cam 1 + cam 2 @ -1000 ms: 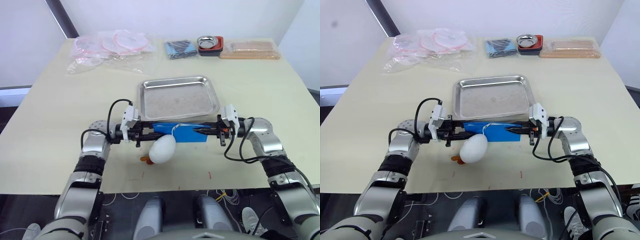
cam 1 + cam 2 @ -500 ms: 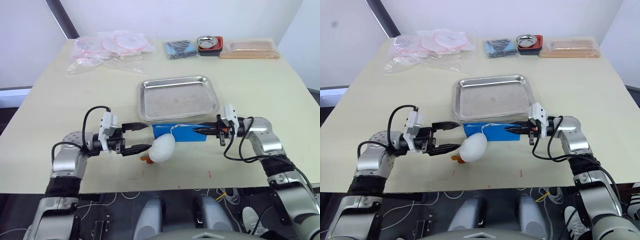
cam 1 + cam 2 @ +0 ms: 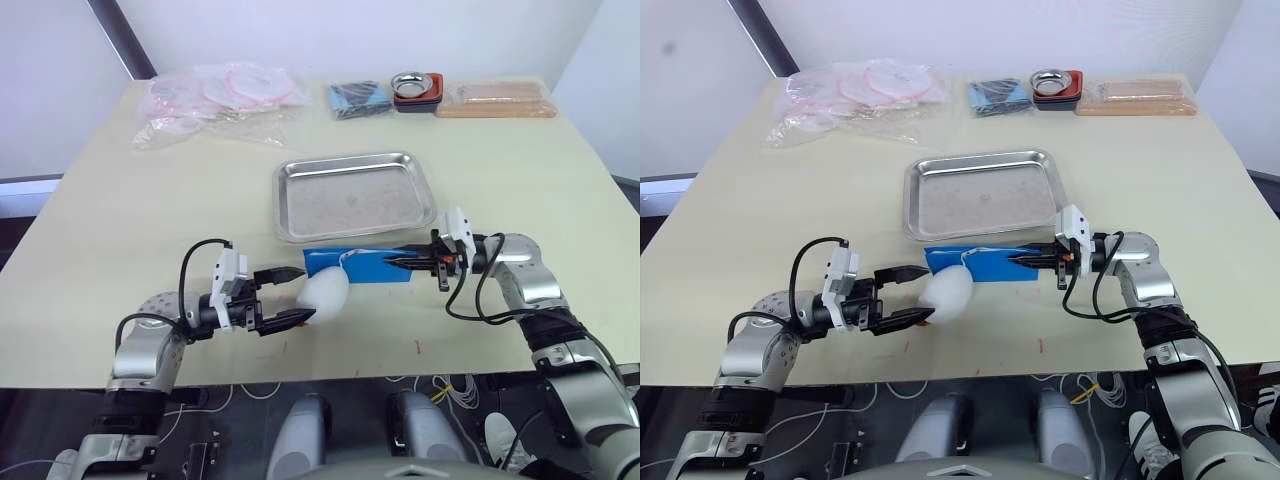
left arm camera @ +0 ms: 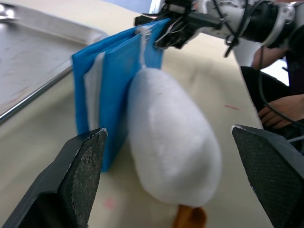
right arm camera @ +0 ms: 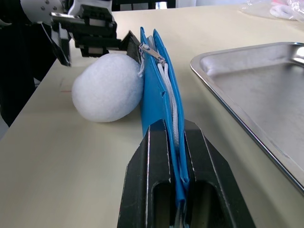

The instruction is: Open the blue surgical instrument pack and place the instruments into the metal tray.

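Low in the frame's left half, the left gripper (image 3: 288, 295) is hovering with fingers spread beside a white egg-shaped plush toy (image 3: 323, 291). Right of centre, the right gripper (image 3: 397, 263) is clamping the bright blue rectangular fabric pack (image 3: 360, 265), standing on edge. Just beyond, the large shallow steel tray (image 3: 356, 194) is sitting at centre.

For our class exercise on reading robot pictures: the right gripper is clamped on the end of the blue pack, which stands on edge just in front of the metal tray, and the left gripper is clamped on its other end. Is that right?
Not quite. The left gripper is open and holds nothing; the left wrist view shows its fingers spread apart, short of the blue pack. The rest stands: the right gripper is clamped on the pack's end, and the pack stands on edge in front of the metal tray.
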### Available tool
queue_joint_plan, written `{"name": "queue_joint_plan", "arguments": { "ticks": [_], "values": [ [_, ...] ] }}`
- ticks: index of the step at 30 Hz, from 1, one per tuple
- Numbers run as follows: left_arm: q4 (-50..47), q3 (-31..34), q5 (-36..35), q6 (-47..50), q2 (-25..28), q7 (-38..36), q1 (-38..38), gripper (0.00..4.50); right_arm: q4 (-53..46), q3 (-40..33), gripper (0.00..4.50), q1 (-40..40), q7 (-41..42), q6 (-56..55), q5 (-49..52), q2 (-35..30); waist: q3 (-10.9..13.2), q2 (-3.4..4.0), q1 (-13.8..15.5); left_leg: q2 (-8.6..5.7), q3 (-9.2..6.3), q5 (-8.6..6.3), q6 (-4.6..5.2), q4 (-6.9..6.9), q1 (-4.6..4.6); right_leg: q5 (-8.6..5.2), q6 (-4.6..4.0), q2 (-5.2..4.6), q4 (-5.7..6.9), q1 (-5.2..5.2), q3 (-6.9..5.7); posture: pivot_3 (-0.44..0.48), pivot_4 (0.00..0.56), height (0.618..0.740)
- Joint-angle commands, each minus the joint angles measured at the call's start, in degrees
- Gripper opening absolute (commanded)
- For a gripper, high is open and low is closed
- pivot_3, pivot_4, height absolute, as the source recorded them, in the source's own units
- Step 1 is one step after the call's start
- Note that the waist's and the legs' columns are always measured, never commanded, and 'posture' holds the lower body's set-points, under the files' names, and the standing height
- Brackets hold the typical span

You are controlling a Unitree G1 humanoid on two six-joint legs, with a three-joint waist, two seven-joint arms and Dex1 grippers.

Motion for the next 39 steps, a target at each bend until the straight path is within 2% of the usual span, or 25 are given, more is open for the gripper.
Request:
{"name": "queue_joint_plan", "arguments": {
  "ticks": [1, 4, 5, 6, 8, 9, 12, 21, 32, 39],
  "values": [
    [-0.3, -0.1, -1.3, -0.9, -0.4, -1.5, 0.3, 4.47, -1.1, -0.1, 0.00, 0.0, 0.0, -0.5, -0.3, 0.1, 0.0, 0.00, 0.0, 0.01, 0.01, 0.00, 0.00, 0.00, 0.00, 0.00, 0.00, 0.00, 0.00, 0.00, 0.00, 0.000, 0.150, 0.740],
    [0.3, -0.1, -1.2, -0.7, -0.1, -2.3, 0.3, 3.08, -1.1, -0.1, 0.00, 0.1, -0.1, -0.5, -0.3, 0.1, 0.0, 0.00, 0.0, 0.01, 0.03, 0.00, 0.00, 0.00, 0.00, 0.01, 0.00, 0.00, 0.00, 0.00, 0.03, 0.000, 0.150, 0.740],
    [0.5, -0.1, -1.1, -0.9, -0.1, -2.4, 0.3, 3.08, -1.1, -0.1, 0.00, 0.1, -0.1, -0.5, -0.3, 0.1, 0.0, 0.00, 0.0, 0.01, 0.03, 0.00, 0.00, 0.00, 0.01, 0.00, 0.00, 0.00, 0.00, 0.00, 0.03, 0.000, 0.150, 0.740],
    [0.5, -0.1, -1.1, -0.9, -0.1, -2.6, 0.3, 2.33, -1.2, -0.1, 0.00, 0.2, -0.1, -0.5, -0.3, 0.1, 0.0, 0.00, 0.0, 0.01, 0.02, 0.00, 0.00, 0.00, 0.01, 0.00, 0.00, 0.01, 0.00, 0.00, 0.03, 0.000, 0.150, 0.740],
    [0.7, 0.0, -1.1, -0.9, 0.0, -2.9, 0.3, 1.60, -1.3, -0.2, 0.00, 0.3, -0.2, -0.5, -0.2, 0.1, 0.0, 0.00, 0.0, 0.01, 0.03, 0.00, 0.00, 0.00, 0.01, 0.01, -0.01, 0.01, 0.00, 0.00, 0.03, 0.000, 0.150, 0.740],
    [0.9, 0.0, -1.0, -1.0, 0.1, -3.1, 0.2, 1.05, -1.4, -0.2, 0.00, 0.4, -0.3, -0.5, -0.2, 0.1, 0.0, 0.00, 0.0, 0.01, 0.03, 0.00, 0.00, 0.00, 0.01, 0.01, -0.01, 0.01, 0.00, 0.00, 0.03, 0.000, 0.150, 0.740],
    [1.5, 0.0, -0.8, -1.4, 0.1, -3.5, 0.1, 0.03, -1.5, -0.2, 0.00, 0.5, -0.4, -0.5, -0.2, 0.2, 0.0, 0.00, 0.0, 0.01, 0.03, 0.00, 0.00, 0.00, 0.01, 0.00, 0.00, 0.01, -0.01, 0.00, 0.03, 0.000, 0.150, 0.740],
    [5.1, 1.7, 0.1, -4.9, 2.1, -4.7, -1.9, 0.03, -1.7, -0.2, 0.00, 0.9, -0.6, -0.5, -0.1, 0.1, 0.0, 0.00, 0.0, 0.03, 0.03, 0.00, 0.00, 0.00, 0.01, 0.01, -0.01, 0.02, -0.01, 0.00, 0.03, 0.000, 0.150, 0.740],
    [7.9, 8.5, -2.4, -3.4, 10.2, -5.7, -3.1, 0.03, -1.9, -0.4, 0.00, 1.2, -0.7, -0.6, 0.2, 0.0, 0.0, 0.01, 0.0, 0.09, 0.03, 0.00, 0.00, -0.04, 0.01, 0.00, -0.01, 0.08, -0.03, -0.03, 0.03, 0.000, 0.150, 0.740],
    [10.1, 10.7, -1.9, -4.2, 13.2, -5.7, -2.9, 0.03, -1.7, -0.4, 0.00, 1.2, -0.8, -0.7, 0.2, 0.3, 0.0, 0.02, 0.0, 0.10, 0.04, 0.00, 0.00, -0.04, 0.01, 0.00, -0.01, 0.10, -0.03, -0.04, 0.03, 0.000, 0.150, 0.740]
  ]
}}
